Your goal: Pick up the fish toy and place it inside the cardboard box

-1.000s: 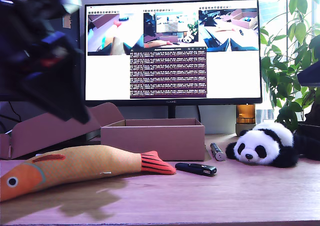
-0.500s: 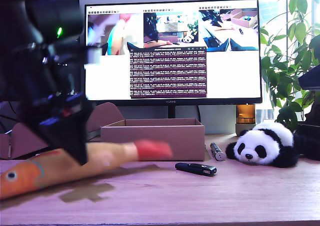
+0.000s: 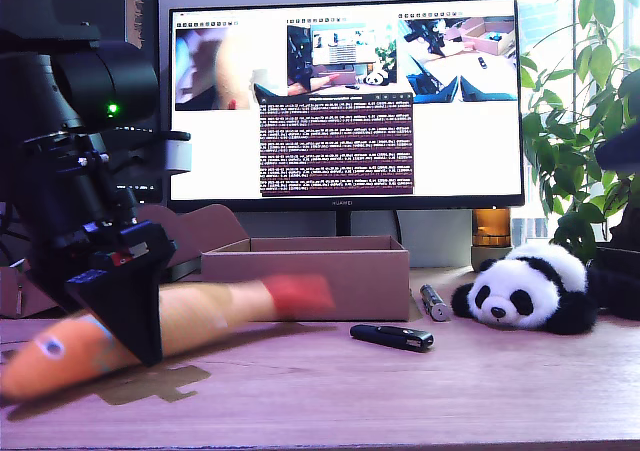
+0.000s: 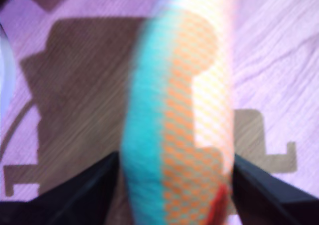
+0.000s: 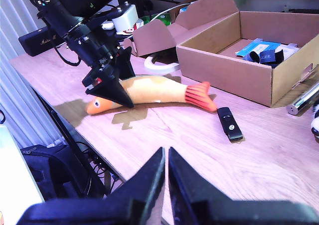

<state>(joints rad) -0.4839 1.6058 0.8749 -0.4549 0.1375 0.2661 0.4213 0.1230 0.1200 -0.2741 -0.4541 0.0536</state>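
Note:
The fish toy (image 3: 200, 316), long, orange and red-tailed, lies across the wooden table at the exterior view's left, its tail blurred in front of the cardboard box (image 3: 305, 276). My first gripper (image 3: 125, 321) comes down on the fish just behind its head and is shut on it. In the first wrist view the orange and blue-green body (image 4: 184, 110) fills the gap of that gripper (image 4: 174, 156). The second wrist view shows the fish (image 5: 149, 90), the first gripper (image 5: 112, 93) and the open-topped box (image 5: 224, 70). My second gripper (image 5: 166, 152) hovers away from them, shut and holding nothing.
A plush panda (image 3: 530, 289) sits at the exterior view's right, with a black device (image 3: 392, 336) and a silver cylinder (image 3: 435, 301) between it and the box. Behind stand a monitor (image 3: 345, 101), a plant (image 3: 590, 91) and a slanted cardboard piece (image 3: 100, 251). Blue items (image 5: 259, 50) lie in the box.
The first arm came down over the fish and closed on it behind the head. The fish shifted: its head rose and moved toward the exterior view's right, and the tail lifted.

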